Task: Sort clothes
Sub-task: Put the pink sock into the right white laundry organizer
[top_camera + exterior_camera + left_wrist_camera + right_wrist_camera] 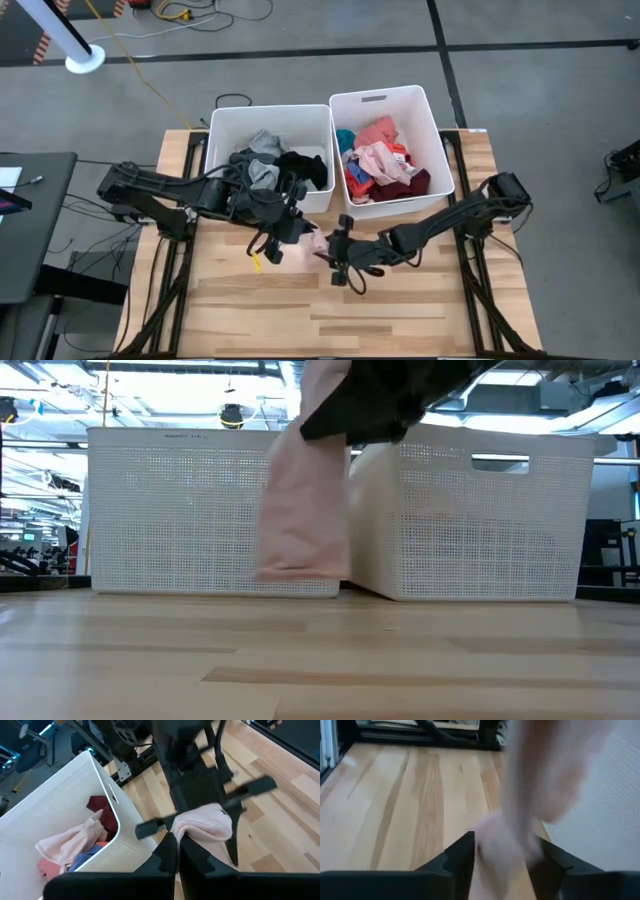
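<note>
A pale wood-plank surface point(330, 300) carries two white plastic bins side by side, their walls perforated in a fine grid.

The right bin point(432, 140) is my landmark. It holds a soft heap of pink, red, maroon and blue garments point(380, 160). Touching its left wall stands the left bin point(218, 135), which holds crumpled grey and black garments point(275, 165).

Just in front of the right bin's near-left corner, a small pale pink garment point(300, 510) hangs in the air. It is soft, smooth knit, draped in a long limp fold, with its lower edge just above the wood in the low view.

My left fingers point(175, 851) are narrowed onto a rolled, ribbed edge of that pink garment, seen from my left wrist. My right fingers point(500, 851) sit a little apart with the same pink fabric bunched between them. Both of my dark arms meet there, the left arm point(160, 190) reaching in from the left edge of the table across the near part of the left bin, the right arm point(460, 215) from in front of the right bin.
</note>
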`<state>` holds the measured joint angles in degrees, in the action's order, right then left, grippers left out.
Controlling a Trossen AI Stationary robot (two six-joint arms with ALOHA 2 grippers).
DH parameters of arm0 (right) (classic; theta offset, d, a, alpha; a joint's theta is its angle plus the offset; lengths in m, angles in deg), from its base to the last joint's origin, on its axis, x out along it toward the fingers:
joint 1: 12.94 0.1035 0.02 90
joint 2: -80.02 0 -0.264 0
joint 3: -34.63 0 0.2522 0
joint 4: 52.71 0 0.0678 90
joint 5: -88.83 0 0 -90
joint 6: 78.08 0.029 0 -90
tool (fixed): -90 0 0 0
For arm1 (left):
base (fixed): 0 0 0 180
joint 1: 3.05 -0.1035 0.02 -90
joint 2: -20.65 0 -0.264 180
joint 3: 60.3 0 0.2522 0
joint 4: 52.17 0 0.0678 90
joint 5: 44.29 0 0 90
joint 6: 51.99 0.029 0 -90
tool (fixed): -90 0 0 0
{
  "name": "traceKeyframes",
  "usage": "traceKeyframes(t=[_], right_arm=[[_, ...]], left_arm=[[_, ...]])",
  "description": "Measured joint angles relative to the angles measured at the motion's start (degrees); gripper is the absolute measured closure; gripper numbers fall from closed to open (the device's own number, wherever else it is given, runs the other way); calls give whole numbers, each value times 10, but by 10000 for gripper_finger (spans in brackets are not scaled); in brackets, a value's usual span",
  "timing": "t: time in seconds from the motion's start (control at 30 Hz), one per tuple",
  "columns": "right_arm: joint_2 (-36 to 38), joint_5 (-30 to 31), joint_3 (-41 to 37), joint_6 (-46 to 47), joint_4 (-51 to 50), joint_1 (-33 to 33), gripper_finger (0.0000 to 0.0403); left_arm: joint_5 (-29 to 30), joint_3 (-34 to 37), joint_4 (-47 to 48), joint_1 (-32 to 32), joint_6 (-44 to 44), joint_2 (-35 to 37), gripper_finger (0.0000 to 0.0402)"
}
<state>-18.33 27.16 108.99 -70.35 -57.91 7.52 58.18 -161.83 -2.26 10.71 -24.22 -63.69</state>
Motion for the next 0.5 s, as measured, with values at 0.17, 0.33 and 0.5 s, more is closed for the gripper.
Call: traceKeyframes(t=[0.17, 0.33, 0.5], right_arm=[[-11, 2, 2, -1, 24, -9, 279], [-11, 3, 1, -7, 24, -18, 347], [-10, 2, 1, -30, 25, -22, 395]], left_arm=[[0, 0, 0, 0, 0, 4, 401], [2, 0, 15, 0, 0, 8, 401], [24, 0, 38, 0, 1, 16, 401]])
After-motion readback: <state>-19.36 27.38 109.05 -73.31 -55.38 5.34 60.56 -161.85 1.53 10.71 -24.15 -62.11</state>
